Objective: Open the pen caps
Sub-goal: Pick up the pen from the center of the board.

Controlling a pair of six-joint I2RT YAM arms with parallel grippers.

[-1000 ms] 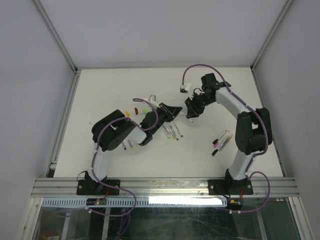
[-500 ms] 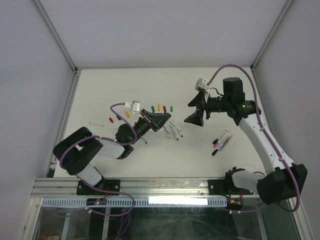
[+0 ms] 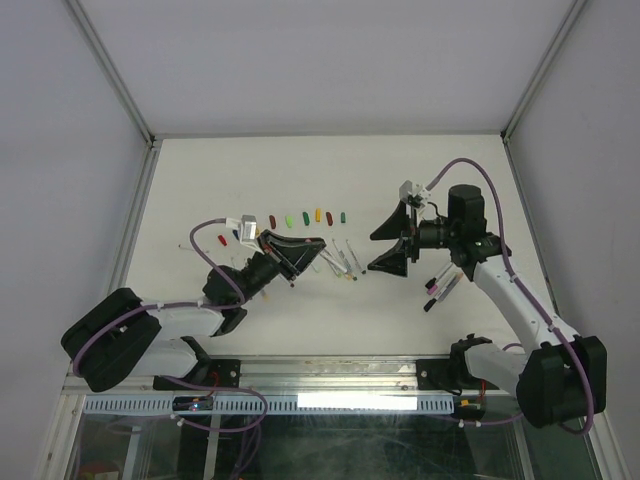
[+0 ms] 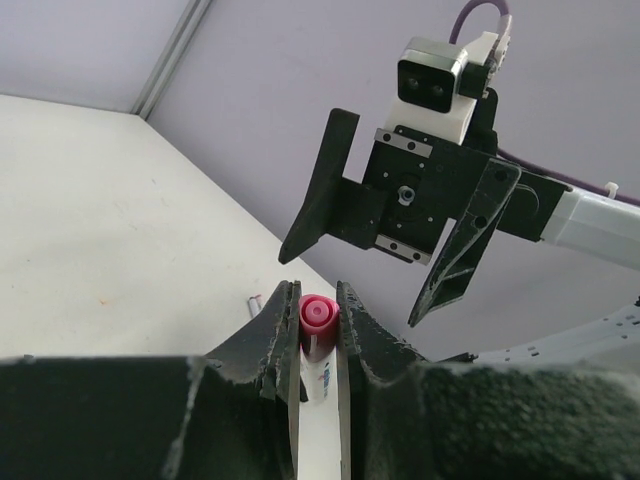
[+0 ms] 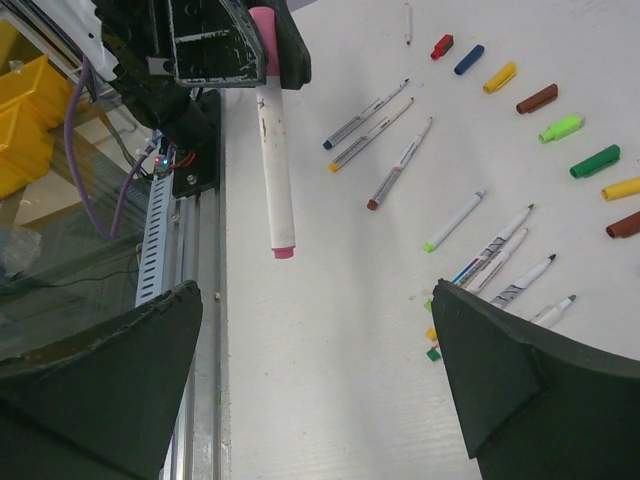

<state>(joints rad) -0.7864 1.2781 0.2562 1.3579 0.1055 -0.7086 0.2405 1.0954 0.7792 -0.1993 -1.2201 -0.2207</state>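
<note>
My left gripper [image 4: 318,300] is shut on a white pen, its jaws pinching the pink pen cap [image 4: 318,325]. In the right wrist view the same pen [image 5: 272,150] hangs below the left gripper [image 5: 262,40], above the table. My right gripper [image 5: 315,300] stands wide open with nothing between its fingers. From above it [image 3: 372,253] faces the left gripper [image 3: 315,245] across a short gap. Several loose pen caps lie in a row: red [image 5: 441,46], blue [image 5: 468,59], yellow [image 5: 499,77], maroon [image 5: 537,98] and green [image 5: 595,161].
Several uncapped pens [image 5: 400,165] lie on the white table between the arms [image 3: 345,260]. A few capped pens [image 3: 440,282] lie on the right. Small coloured bits [image 5: 432,335] sit near the pens. A metal rail [image 5: 190,300] runs along the near edge.
My right gripper has spread its jaws wide and risen. The left arm has risen towards the near left, still holding the pink-capped pen.
</note>
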